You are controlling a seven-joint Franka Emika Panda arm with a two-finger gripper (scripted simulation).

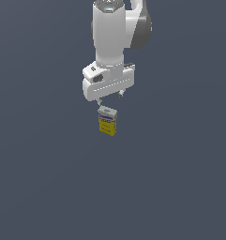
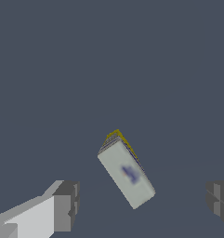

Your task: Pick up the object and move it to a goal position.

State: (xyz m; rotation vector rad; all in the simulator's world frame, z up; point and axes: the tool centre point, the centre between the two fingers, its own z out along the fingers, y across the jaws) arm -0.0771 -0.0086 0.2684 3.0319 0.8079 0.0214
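The object is a small box with a yellow lower body, a blue label band and a white-grey top. It stands upright on the dark grey surface in the exterior view. My white gripper hangs just above it, fingers short and spread apart, not touching it. In the wrist view the object shows its white-grey top with a blue mark, lying between my two grey fingertips, with clear gaps on both sides. The gripper is open and empty.
A plain dark grey surface fills the scene around the box. No other objects show in either view.
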